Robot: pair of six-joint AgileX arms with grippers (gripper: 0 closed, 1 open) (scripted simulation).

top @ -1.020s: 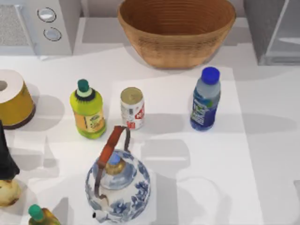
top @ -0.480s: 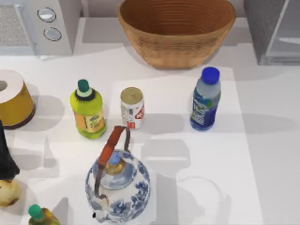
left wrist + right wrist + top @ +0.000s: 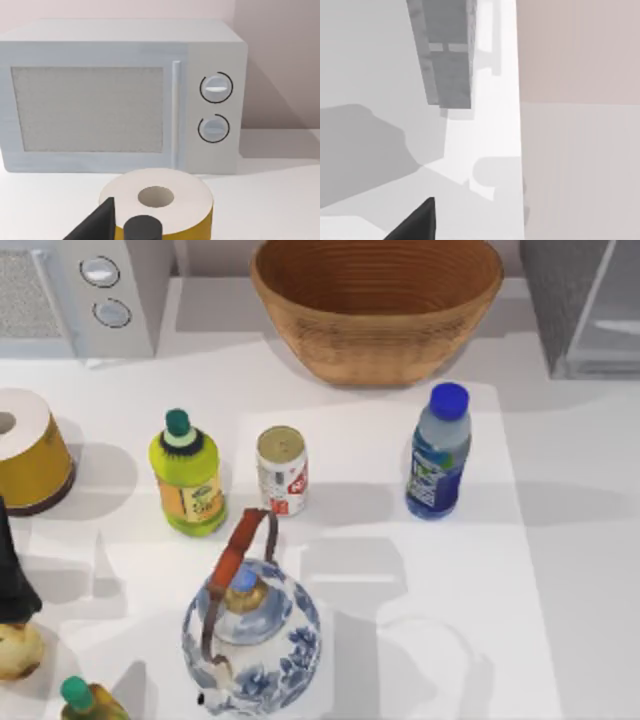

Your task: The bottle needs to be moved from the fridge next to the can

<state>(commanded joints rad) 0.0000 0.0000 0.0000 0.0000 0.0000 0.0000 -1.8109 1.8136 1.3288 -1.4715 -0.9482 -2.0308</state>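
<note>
The bottle (image 3: 438, 452), clear with a blue cap and a blue-and-green label, stands upright on the table in the top view. It is well to the right of the can (image 3: 282, 471), with a bare gap between them. The grey fridge (image 3: 575, 310) with its pale door sits at the back right corner and also appears in the right wrist view as the fridge (image 3: 447, 55). My left gripper (image 3: 12, 570) is a dark shape at the table's left edge, far from the bottle. A dark tip of my right gripper (image 3: 417, 222) hangs over bare table near the fridge.
A wicker basket (image 3: 376, 305) stands at the back centre and a white microwave (image 3: 75, 295) at back left. A yellow cylinder (image 3: 28, 450), a yellow-green bottle (image 3: 187, 475) and a blue-and-white teapot (image 3: 252, 635) crowd the left and front. The table's right side has free room.
</note>
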